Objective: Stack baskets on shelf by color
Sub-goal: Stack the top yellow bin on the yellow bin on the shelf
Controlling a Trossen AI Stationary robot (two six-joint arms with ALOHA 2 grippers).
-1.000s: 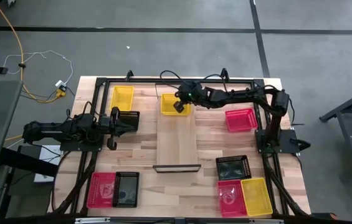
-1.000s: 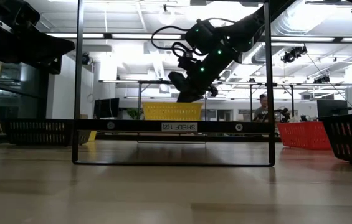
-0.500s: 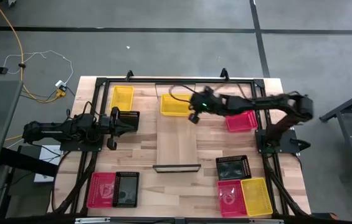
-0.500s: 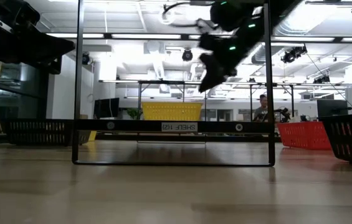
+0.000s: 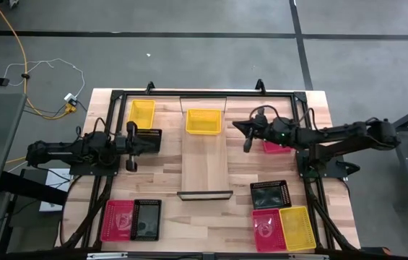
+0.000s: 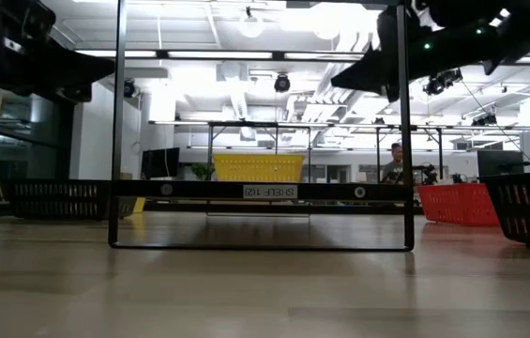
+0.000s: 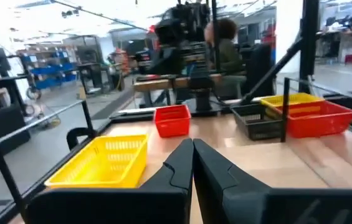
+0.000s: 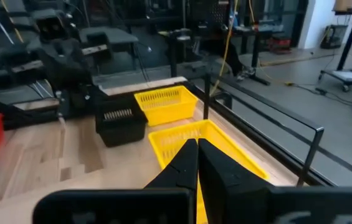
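Note:
The shelf point(image 5: 204, 162) lies along the table's middle, and a yellow basket point(image 5: 204, 121) rests flat on its far end; the low view shows this basket point(image 6: 258, 167) on the shelf's plank point(image 6: 189, 191). My right gripper point(image 5: 237, 126) is shut and holds nothing. It hovers nearly level to the right of that basket, beside a red basket point(image 5: 281, 143), high up in the low view point(image 6: 344, 80). My left gripper point(image 5: 146, 137) is shut and holds nothing, level above a black basket point(image 5: 154, 133) at the left. A second yellow basket point(image 5: 142, 112) sits at the far left.
A black basket point(image 5: 270, 193), a red one point(image 5: 266, 225) and a yellow one point(image 5: 297, 227) sit at the near right. A red basket point(image 5: 118, 219) and a black one point(image 5: 146, 219) sit at the near left. A dark metal frame point(image 5: 117, 101) borders the table. A person point(image 6: 394, 164) is far behind.
My right gripper has drawn back from above the yellow basket on the shelf toward the table's right edge, rising a little and tipping from pointing down to nearly level. It has stayed shut. The yellow basket has stayed in place on the shelf.

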